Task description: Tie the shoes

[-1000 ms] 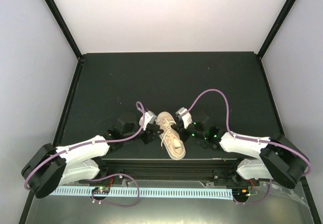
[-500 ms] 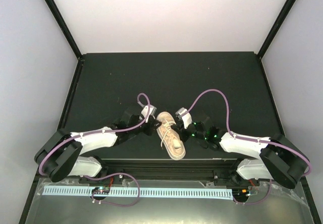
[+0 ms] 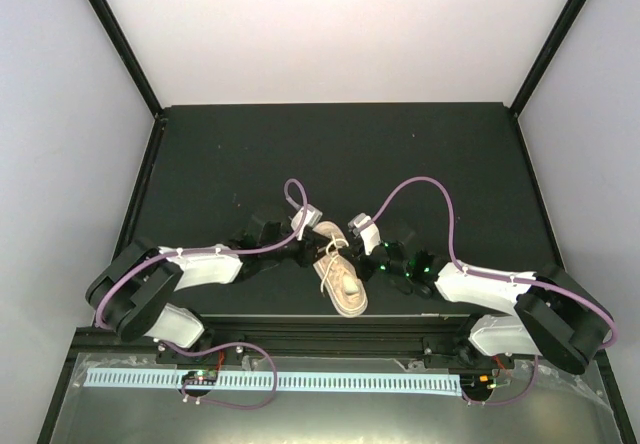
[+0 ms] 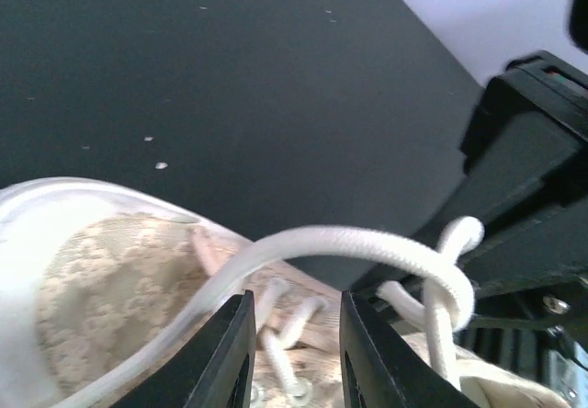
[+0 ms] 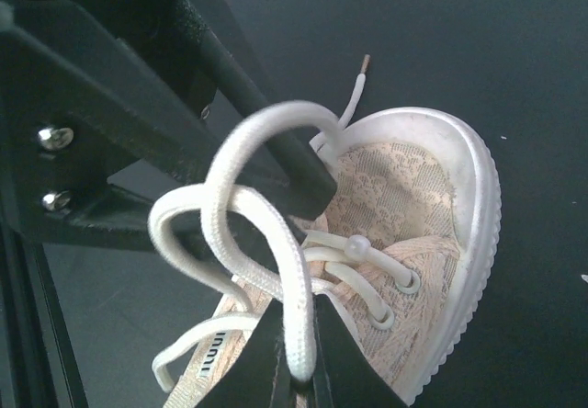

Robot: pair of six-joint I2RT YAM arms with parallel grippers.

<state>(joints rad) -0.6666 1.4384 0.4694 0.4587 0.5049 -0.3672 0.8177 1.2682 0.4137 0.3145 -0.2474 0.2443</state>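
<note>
The pale pink-beige shoe (image 3: 342, 279) lies on the black table between the two arms, with its cream laces (image 3: 333, 255) pulled up loose. My right gripper (image 3: 352, 255) is at the shoe's right side. In the right wrist view it (image 5: 299, 357) is shut on a loop of lace (image 5: 276, 233) above the shoe (image 5: 413, 206). My left gripper (image 3: 317, 247) is at the shoe's left side. In the left wrist view it (image 4: 294, 353) is open, its fingers (image 4: 230, 353) over the shoe's eyelets (image 4: 101, 279). A slack lace strand (image 4: 322, 243) looped around another lace crosses just beyond the fingertips.
The black table (image 3: 330, 154) is bordered by black rails and white walls at the back and sides. A black rail (image 3: 320, 332) runs along the near edge by the arm bases. A loose lace tip (image 5: 365, 63) points away past the toe.
My left arm has swung right and forward, bringing its gripper against the shoe's lace area. The right arm and the shoe have stayed in place.
</note>
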